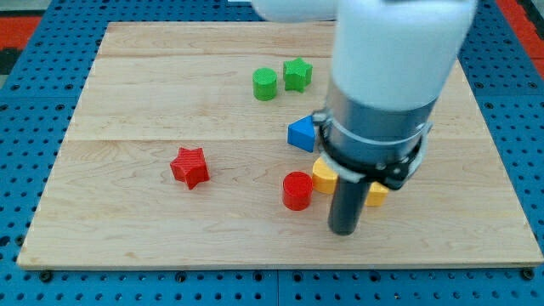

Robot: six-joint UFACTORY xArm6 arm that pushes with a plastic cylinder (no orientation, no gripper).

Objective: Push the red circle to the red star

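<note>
Risk is growing: my tip (343,229) is sitting at four o'clock of the red circle (297,190), so pushing toward the red star (189,167) may deflect it; no jaws, holding nothing.

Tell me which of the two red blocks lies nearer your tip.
The red circle, just to the view's left of my tip. The red star sits much farther toward the view's left.
</note>
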